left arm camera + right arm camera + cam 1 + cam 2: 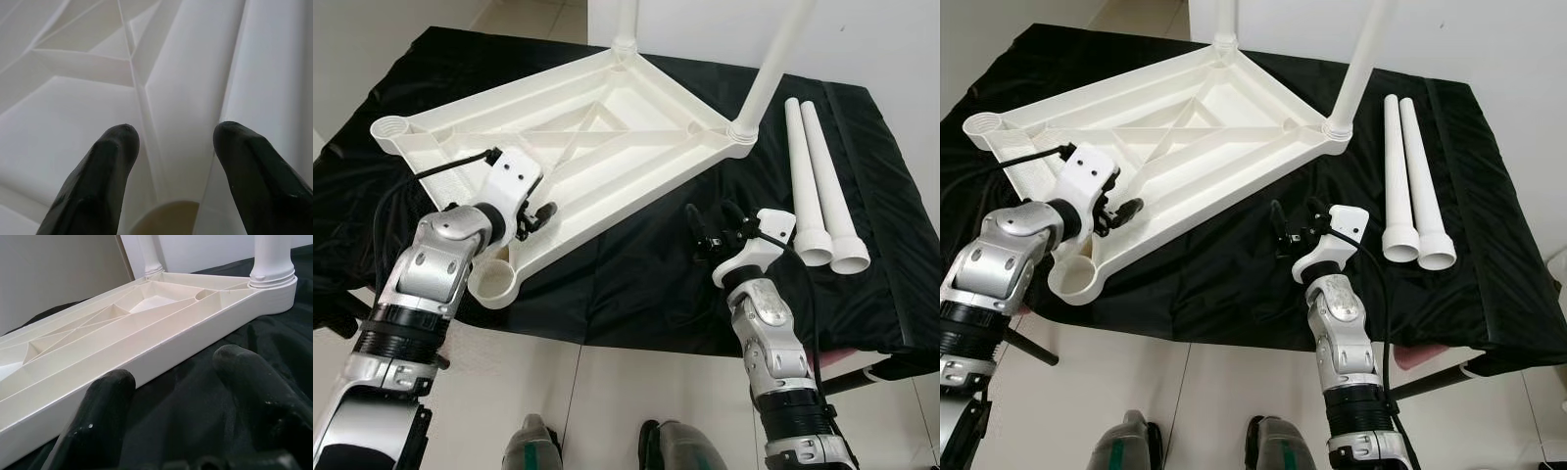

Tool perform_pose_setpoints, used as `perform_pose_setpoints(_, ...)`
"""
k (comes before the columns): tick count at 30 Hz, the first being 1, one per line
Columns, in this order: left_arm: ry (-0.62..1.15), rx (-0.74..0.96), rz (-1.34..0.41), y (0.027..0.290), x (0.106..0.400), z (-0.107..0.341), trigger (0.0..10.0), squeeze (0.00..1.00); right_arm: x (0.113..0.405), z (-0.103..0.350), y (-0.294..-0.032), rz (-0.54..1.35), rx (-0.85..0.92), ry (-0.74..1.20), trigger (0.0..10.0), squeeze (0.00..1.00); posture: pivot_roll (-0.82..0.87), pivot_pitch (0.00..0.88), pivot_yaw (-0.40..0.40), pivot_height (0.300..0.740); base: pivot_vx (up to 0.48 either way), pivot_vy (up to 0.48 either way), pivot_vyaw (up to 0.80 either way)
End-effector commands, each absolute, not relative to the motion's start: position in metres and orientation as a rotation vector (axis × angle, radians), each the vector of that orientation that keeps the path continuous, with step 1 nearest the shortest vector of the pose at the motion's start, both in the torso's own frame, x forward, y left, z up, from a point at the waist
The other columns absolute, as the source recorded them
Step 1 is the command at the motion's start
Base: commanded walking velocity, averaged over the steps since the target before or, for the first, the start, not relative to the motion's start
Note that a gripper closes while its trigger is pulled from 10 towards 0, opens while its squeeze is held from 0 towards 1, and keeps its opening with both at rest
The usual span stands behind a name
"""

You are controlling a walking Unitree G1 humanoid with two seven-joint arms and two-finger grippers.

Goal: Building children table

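The white table frame [597, 147] lay upside down on the black cloth [646, 284], spread from the tabletop's left edge toward its far middle. Two legs were already standing in the far corner sockets, one at the far edge [626, 24], one leaning up toward the right [773, 64]. Two loose legs [818, 186] waited side by side near the right edge, wide ends toward the robot. The left claw [536, 213] was over the frame's near rail, fingers [105, 171] spread apart and holding nothing, just beside the empty near corner socket [494, 279]. The right claw [710, 230] hovered above bare cloth between the frame and the loose legs, open too, nothing in it. The other empty socket [391, 127] sat at the far left corner. My read: the next leg was the job. Best would be for the right claw to take a loose leg near the middle, while the left steadied the rail so the frame would not slide on that slick cloth.
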State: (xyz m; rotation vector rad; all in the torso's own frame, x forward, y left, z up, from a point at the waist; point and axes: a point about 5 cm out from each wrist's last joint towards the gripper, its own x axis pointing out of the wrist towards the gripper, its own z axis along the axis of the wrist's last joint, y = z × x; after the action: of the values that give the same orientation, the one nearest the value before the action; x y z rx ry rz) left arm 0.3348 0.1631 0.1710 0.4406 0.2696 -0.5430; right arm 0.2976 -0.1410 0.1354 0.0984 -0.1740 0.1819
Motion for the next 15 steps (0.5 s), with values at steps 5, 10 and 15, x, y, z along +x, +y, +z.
perform_pose_setpoints(5, 0.332, 0.445, -0.715, 0.153, 0.327, 0.162, 10.0, 0.00, 0.295, 0.132, -0.142, 0.189, 0.075, -0.161, 10.0, 0.00, -0.02, 0.055, -0.021, 0.740, 0.000, 0.000, 0.00)
perform_pose_setpoints(10, 0.346, 0.454, -0.725, 0.152, 0.326, 0.159, 10.0, 0.00, 0.293, 0.128, -0.143, 0.202, 0.064, -0.142, 10.0, 0.00, -0.02, 0.051, -0.019, 0.740, 0.000, 0.000, 0.00)
perform_pose_setpoints(15, 0.366, 0.463, -0.746, 0.148, 0.328, 0.153, 10.0, 0.00, 0.286, 0.121, -0.139, 0.267, 0.045, -0.106, 10.0, 0.00, -0.03, 0.047, -0.013, 0.740, 0.000, 0.000, 0.00)
